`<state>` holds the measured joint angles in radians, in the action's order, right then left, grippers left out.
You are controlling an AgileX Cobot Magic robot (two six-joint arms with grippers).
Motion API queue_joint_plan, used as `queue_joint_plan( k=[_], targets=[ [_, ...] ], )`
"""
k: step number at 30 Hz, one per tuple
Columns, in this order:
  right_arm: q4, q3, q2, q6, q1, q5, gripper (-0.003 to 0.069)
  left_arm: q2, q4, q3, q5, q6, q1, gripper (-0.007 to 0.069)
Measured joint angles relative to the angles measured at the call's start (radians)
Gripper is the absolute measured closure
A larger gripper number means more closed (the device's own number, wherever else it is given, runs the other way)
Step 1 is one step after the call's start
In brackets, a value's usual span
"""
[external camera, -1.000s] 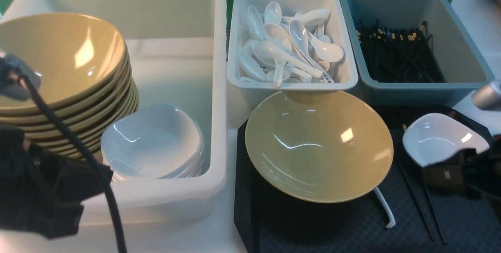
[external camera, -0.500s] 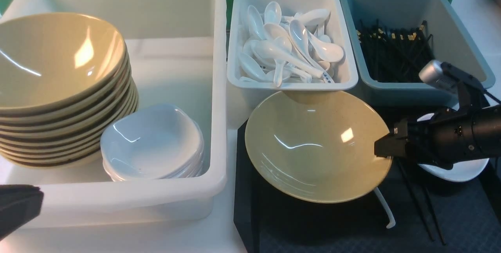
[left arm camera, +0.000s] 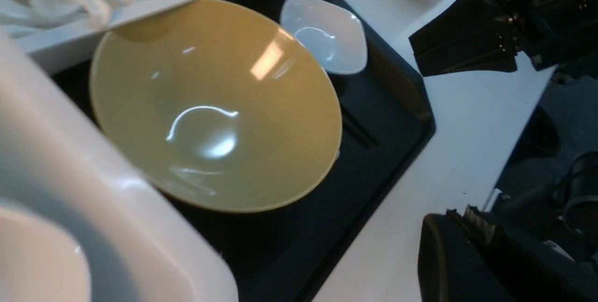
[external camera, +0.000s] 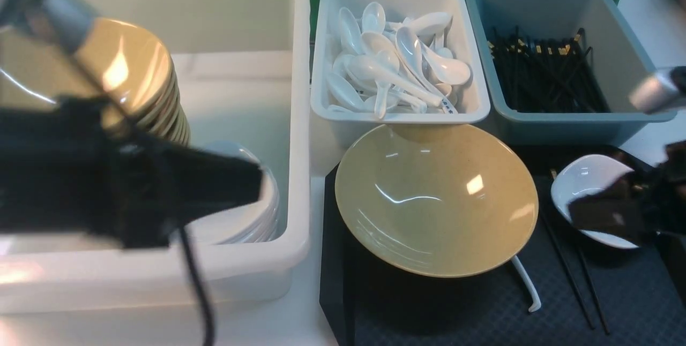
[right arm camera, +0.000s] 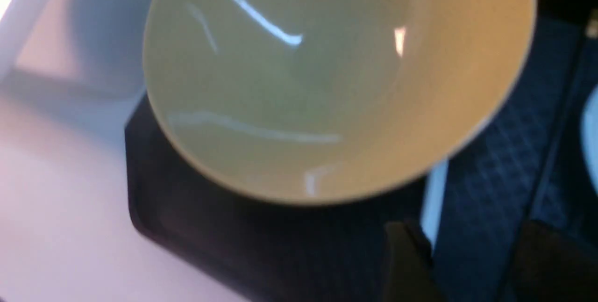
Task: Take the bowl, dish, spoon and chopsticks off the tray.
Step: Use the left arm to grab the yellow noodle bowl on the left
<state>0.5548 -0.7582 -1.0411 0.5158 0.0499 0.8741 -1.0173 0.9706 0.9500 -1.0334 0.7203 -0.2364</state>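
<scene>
The glossy round bowl (external camera: 437,198) sits on the diamond-textured tray (external camera: 482,308). The left hand (external camera: 252,185) is pressed together, the right hand (right arm camera: 469,250) spread.

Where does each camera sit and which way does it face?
Front: between the arms, facing forward over the tray; left arm, right arm show.
Left wrist: on left arm, facing bowl and dish; left gripper, right gripper show.
Right wrist: on right arm, facing the bowl; its fingers show.
Shared: all three show the bowl on the tray.
</scene>
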Motion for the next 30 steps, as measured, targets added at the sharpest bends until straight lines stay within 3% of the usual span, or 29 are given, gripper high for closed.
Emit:
queue_joint_plan(
  k=[3, 5, 7, 12, 17, 23, 30],
  targets=[
    [-0.074, 0.000, 0.068, -0.042, 0.000, 0.048, 0.0446, -0.113, 0.000, 0.067, 0.010, 0.012, -0.057, 0.0633],
    [-0.164, 0.000, 0.154, -0.102, 0.000, 0.094, 0.0565, -0.268, -0.099, 0.198, 0.030, -0.030, -0.179, 0.0633],
    [-0.215, 0.000, 0.196, -0.133, 0.000, 0.111, 0.0615, -0.361, -0.192, 0.285, 0.037, -0.074, -0.265, 0.0633],
    [-0.305, 0.020, 0.277, -0.207, 0.000, 0.113, 0.0625, -0.673, -0.517, 0.565, 0.043, -0.227, -0.432, 0.0633],
    [-0.315, 0.103, 0.336, -0.212, 0.000, 0.080, 0.0625, -0.995, -0.735, 0.818, 0.001, -0.371, -0.507, 0.0633],
    [-0.331, 0.191, 0.411, -0.225, 0.000, 0.024, 0.0625, -1.244, -0.771, 1.023, -0.121, -0.400, -0.577, 0.0633],
    [-0.332, 0.223, 0.505, -0.232, 0.000, -0.027, 0.0625, -1.280, -0.718, 1.063, -0.158, -0.405, -0.602, 0.0633]
  ],
)
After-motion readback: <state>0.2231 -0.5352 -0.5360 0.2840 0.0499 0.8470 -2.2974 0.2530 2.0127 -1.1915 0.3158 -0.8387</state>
